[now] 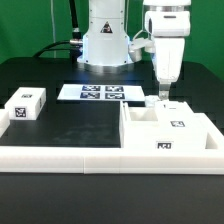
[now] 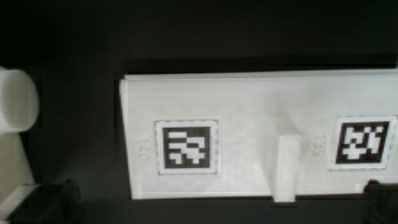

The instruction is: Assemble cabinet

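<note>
At the exterior view's left, you have a small white plastic block with two square tags (image 1: 25,104) lying loose on the matte black tabletop (image 1: 70,125), well apart from everything else. In the middle lies the thin, flat white marker board (image 1: 98,92). At the right sits the cabinet, a large boxy white plastic body (image 1: 170,135) with open hollow compartments, smooth hard walls and crisp square edges. Black-and-white tags (image 2: 185,146) mark its faces, and a thin raised white rib (image 2: 288,168) runs between two of them. Your gripper (image 1: 163,97) hovers just above the cabinet's rear wall, fingers spread and holding nothing. By the look of it, assembly is barely begun: the body is placed, nothing appears fitted to it, and the loose block is unattached.
</note>
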Available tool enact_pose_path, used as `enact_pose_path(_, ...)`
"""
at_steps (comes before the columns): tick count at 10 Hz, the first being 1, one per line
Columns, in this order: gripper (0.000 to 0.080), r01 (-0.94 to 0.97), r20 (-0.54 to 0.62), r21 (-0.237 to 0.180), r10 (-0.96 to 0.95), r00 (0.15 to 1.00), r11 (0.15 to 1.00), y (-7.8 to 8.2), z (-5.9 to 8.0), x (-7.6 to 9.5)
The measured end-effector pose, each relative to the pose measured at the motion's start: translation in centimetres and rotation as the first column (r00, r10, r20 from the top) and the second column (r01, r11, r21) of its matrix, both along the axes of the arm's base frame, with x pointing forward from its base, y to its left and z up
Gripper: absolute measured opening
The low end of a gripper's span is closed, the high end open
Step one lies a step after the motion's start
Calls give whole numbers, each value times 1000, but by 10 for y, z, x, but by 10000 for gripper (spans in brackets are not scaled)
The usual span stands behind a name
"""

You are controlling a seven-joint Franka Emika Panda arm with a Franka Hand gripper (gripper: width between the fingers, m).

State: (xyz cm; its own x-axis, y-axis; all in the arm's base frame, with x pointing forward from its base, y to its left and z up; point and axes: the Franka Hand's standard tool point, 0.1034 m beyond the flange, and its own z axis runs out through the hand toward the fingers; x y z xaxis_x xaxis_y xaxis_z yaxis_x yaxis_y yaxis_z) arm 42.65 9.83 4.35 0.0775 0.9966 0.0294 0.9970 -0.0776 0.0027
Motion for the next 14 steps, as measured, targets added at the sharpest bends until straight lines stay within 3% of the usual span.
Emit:
enact_pose_path(5, 797, 4, -13, 22, -3, 1000, 1000, 4, -19, -7)
enact_pose_path(8, 384, 4, -13, 25, -4, 1000, 1000, 4, -21, -8)
enact_pose_path(9, 184, 6, -15, 26, -5, 1000, 1000, 4, -22, -8)
enact_pose_path(10, 184, 6, -17, 26, -6, 1000, 1000, 4, -23, -9)
enact_pose_path(11, 65, 8, -14, 28, -7, 1000, 1000, 4, -23, -8)
enact_pose_path(14, 66, 8, -14, 28, -8, 1000, 1000, 3, -23, -8)
